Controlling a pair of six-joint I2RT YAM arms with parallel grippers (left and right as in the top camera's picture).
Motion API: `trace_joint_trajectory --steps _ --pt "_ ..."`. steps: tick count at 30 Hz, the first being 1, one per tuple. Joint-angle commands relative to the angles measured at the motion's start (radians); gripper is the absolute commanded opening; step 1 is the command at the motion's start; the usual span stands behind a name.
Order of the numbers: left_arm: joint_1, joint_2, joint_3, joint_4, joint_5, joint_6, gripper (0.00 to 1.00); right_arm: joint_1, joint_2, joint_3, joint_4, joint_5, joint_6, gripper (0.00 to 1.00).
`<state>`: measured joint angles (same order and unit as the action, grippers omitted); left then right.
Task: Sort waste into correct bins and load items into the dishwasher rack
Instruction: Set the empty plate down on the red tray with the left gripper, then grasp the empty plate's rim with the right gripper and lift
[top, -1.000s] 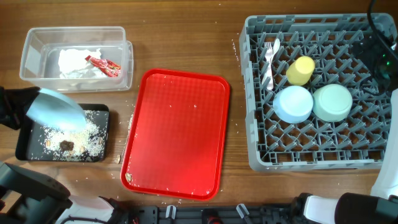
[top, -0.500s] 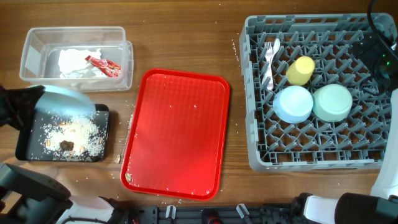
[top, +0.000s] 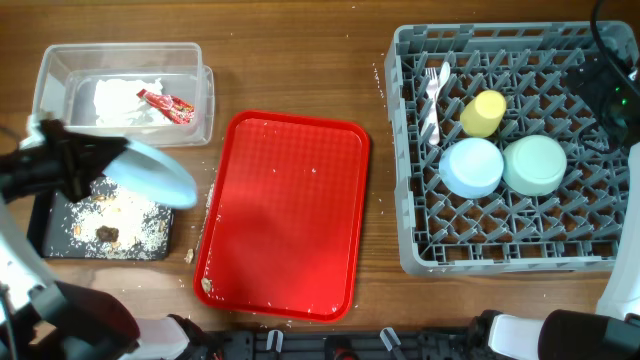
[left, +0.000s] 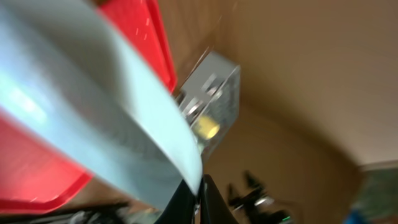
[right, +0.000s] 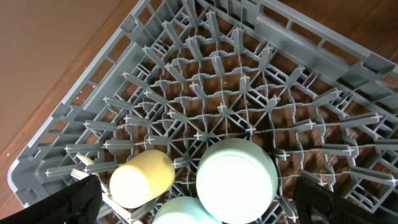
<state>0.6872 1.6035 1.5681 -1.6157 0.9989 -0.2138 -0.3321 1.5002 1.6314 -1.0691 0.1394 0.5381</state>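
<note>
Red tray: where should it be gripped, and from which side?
I'd pinch the red tray by the raised rim of its long right edge, coming from above on the rack side. It lies flat, so only the rim gives the jaws a lip; the left edge is crowded by the black tray and light blue plate.

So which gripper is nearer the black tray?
Left. The left gripper holds the plate over the tray's edge; the right gripper is open above the rack, far off.
</note>
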Motion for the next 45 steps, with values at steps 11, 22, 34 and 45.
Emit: trace_joint_trajectory --steps 11,22,34,45 --pt "-0.898 -0.003 -0.091 0.367 -0.634 -0.447 0.04 -0.003 0.01 -0.003 0.002 0.018 0.012 1.0" --pt "-1.294 0.187 -0.11 0.465 -0.9 -0.671 0.35 -0.003 0.01 -0.003 0.035 0.018 0.059 0.99" --pt "-1.07 -0.015 -0.019 0.384 -1.055 -0.651 0.79 0.084 0.013 -0.003 -0.003 -0.81 -0.055 1.0" --pt "-0.514 -0.208 -0.019 0.257 -1.113 -0.651 1.0 0.801 0.121 -0.003 0.025 -0.111 -0.243 1.0"
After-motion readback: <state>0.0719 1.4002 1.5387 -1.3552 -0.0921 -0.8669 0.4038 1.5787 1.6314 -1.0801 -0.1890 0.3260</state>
